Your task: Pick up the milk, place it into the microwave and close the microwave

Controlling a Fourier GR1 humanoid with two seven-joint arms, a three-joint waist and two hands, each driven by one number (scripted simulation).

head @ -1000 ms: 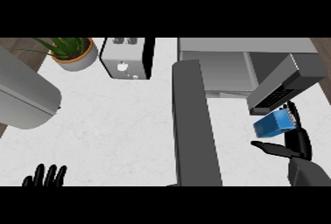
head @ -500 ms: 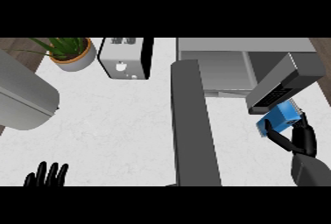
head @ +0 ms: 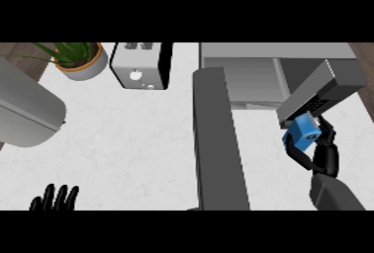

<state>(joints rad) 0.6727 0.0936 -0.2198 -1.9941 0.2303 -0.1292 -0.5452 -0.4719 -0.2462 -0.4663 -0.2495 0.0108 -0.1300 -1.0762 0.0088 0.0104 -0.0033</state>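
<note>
The right hand (head: 319,154) has its fingers curled round the blue milk carton (head: 303,133), carrying it above the tabletop (head: 131,138), just below the microwave's (head: 277,74) control-panel side. To do this well, I judge the carton should swing left of that panel, into the open cavity beyond the hand, staying clear of the open door (head: 217,143). The left hand (head: 55,199) rests open, far left. No writing is legible on the carton.
</note>
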